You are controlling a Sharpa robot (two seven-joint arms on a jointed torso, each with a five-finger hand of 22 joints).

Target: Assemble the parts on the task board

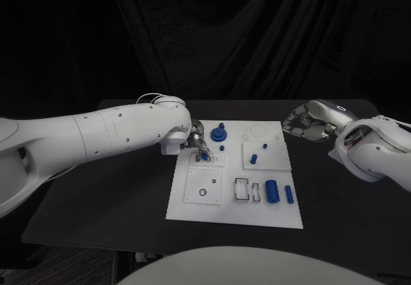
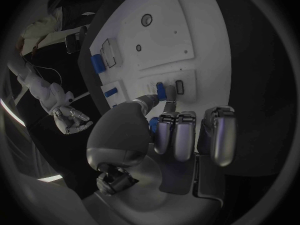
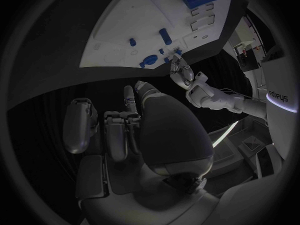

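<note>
Your left hand [image 1: 196, 142] pinches a small blue part [image 2: 161, 91] at a slot near the left edge of the task board [image 1: 236, 214], so you're likely starting to pull it out. Right hand [image 1: 306, 124] is clenched on nothing, off the board over the desk [image 1: 103, 202]. Next: lift it straight up, keeping hold.

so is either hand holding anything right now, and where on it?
Left hand pinches a small blue part by its end, at the task board. Right hand is curled, holding nothing.

Black table [image 1: 103, 196] out front, dark folded curtain [image 1: 257, 53] hanging behind, strip of grey floor [image 1: 69, 264] showing below.
</note>
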